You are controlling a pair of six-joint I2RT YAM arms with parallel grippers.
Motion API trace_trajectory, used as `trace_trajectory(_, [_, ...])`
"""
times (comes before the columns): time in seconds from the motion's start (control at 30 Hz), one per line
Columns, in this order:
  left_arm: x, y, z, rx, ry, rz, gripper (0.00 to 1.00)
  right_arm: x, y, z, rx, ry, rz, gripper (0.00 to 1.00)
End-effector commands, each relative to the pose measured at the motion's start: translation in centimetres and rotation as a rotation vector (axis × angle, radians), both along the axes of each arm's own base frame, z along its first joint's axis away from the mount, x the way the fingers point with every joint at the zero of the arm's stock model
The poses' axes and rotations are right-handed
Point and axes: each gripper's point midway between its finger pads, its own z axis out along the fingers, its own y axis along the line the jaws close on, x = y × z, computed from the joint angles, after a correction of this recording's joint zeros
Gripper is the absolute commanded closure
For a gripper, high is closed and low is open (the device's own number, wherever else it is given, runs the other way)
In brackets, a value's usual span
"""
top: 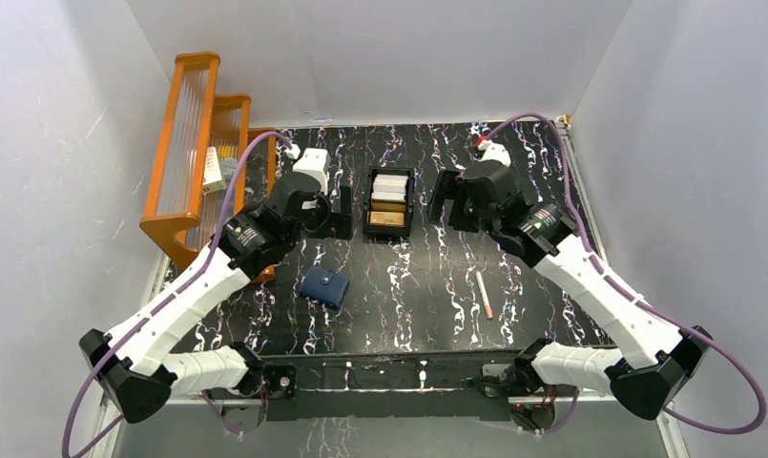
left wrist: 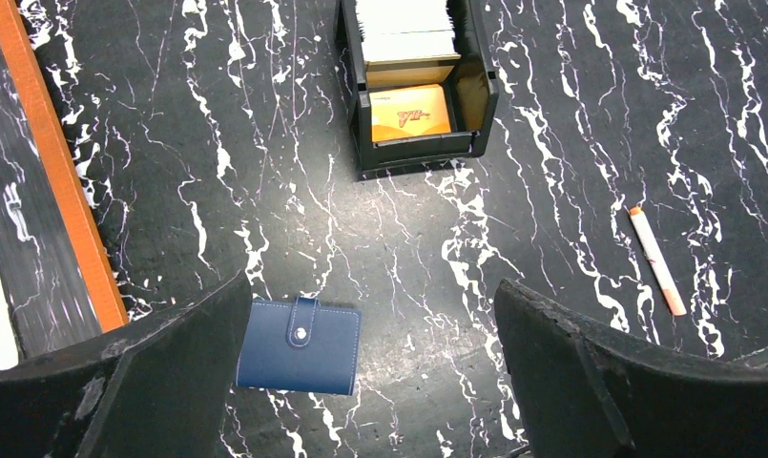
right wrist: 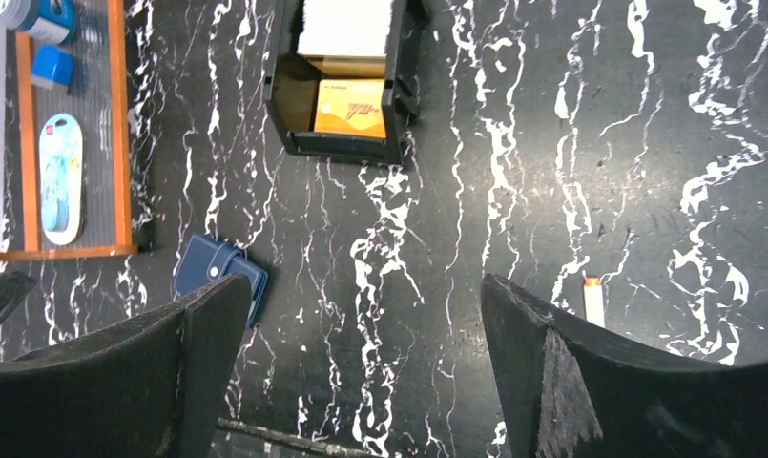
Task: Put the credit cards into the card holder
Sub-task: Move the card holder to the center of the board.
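While both my arms hung over the bench (top: 570, 286), neither held anything: my left fingers (left wrist: 151, 382) stood spread wide with the card holder and marbled surface showing between them, and my right fingers (right wrist: 599, 382) were spread just as wide.

Nearest me, at the bottom of the left wrist view, the card holder (left wrist: 299, 345) lay flat and folded shut, its snap tab fastened over the front, one corner tucked behind my left fingertip. Off at the right of that view lay a pale stick (left wrist: 656, 260), well apart from the holder.

Farther up, in the top middle of the frame, stood a black box (left wrist: 418, 153) with the credit cards (left wrist: 410, 113) upright inside: an orange-gold one facing me, a tan one behind it, white ones at the back. An orange rack (top: 184, 143) filled the upper left of the overhead view.

I judged the job unstarted. The holder had to be unsnapped and opened first, probably by my left side, being closest. My right would then need to drop over the box, narrow, and pinch one thin card by its top edge without dragging its neighbours.
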Motion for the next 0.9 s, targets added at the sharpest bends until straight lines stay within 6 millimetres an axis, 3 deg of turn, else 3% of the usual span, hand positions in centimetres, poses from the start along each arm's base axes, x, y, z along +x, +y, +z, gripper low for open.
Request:
trace_trajectory(0.0, [0.1, 1.1, 1.0, 0.015, -0.065, 0.002, 0.01, -0.9, 1.4, 0.2, 0.074, 0.031, 0.060, 0.02])
trace_trajectory(0.13, [0.0, 1.3, 0.8, 0.029, -0.079, -0.008, 0.01, -1.8, 4.3, -1.9, 0.164, 0.119, 0.154, 0.03])
trace_trajectory(0.3, [-0.5, 2.1, 1.3, 0.050, -0.062, 0.003, 0.01, -2.2, 7.8, -5.9, 0.216, 0.256, 0.204, 0.17])
trace_trajectory(0.67, [-3.5, 4.9, 6.8, -0.029, -0.185, 0.003, 0.01, -2.5, 16.9, -12.3, 0.105, 0.342, 0.316, 0.47])
trace_trajectory(0.87, [-4.0, 5.6, 7.9, -0.045, -0.221, 0.005, 0.01, -2.2, 21.7, -14.9, 0.088, 0.306, 0.440, 0.48])
